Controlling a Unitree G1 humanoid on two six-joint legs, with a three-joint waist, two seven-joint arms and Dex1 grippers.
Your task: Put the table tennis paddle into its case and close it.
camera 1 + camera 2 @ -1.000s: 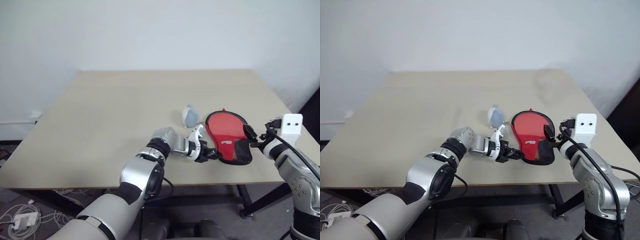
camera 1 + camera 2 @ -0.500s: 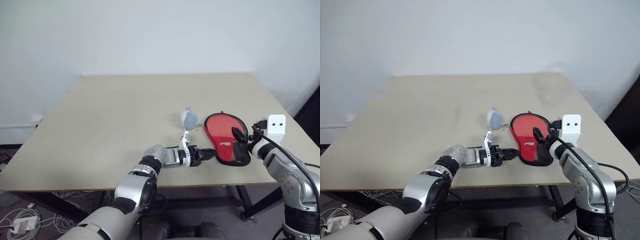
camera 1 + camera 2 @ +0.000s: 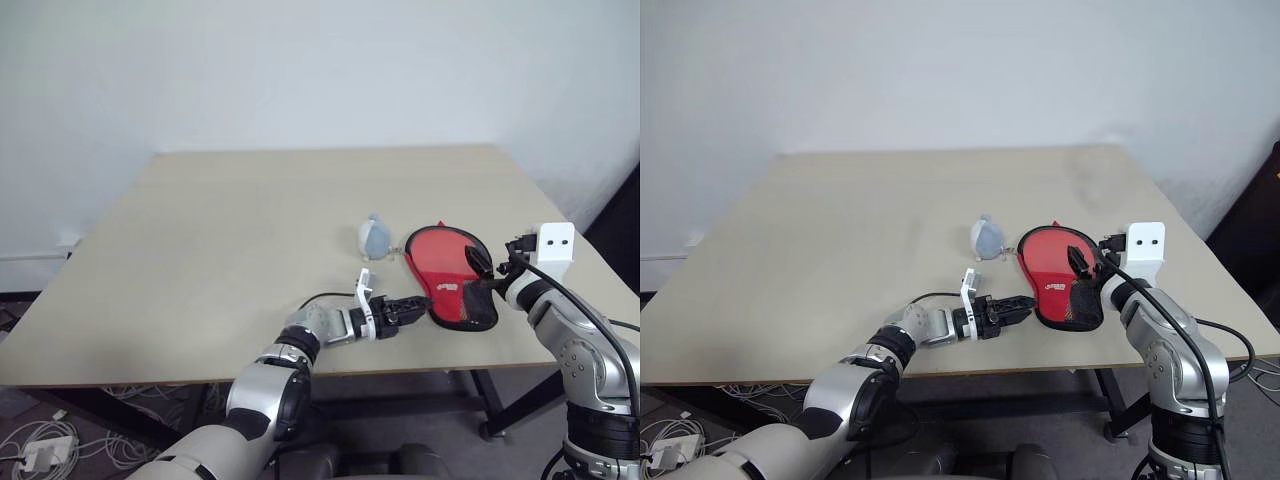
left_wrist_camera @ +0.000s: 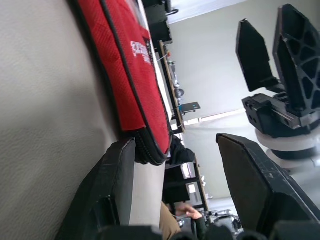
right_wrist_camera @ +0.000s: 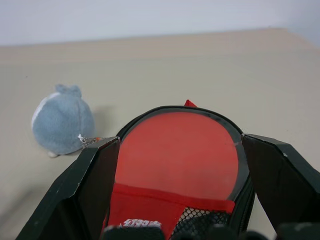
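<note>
Left hand: fingers apart, holding nothing, low over the tabletop just beside the case's narrow end, pointing at it.
Right hand: fingers spread wide, empty, over the case's near right edge.
Count: one case, one grey plush, two hands.
Case, place: flat on the tabletop, near its front right edge, between the two hands; plush just beside its left far rim.
Case, look: paddle-shaped, red face with black edging, black mesh at the narrow end, small white logo, red tab at the far round end.
Left wrist view: case edge-on, its black-piped corner by one finger; the right hand's two black fingers beyond.
Right wrist view: the round red face from the narrow end, mesh and logo nearest, plush with a small chain beside it.
Zip: cannot tell whether fully shut.
</note>
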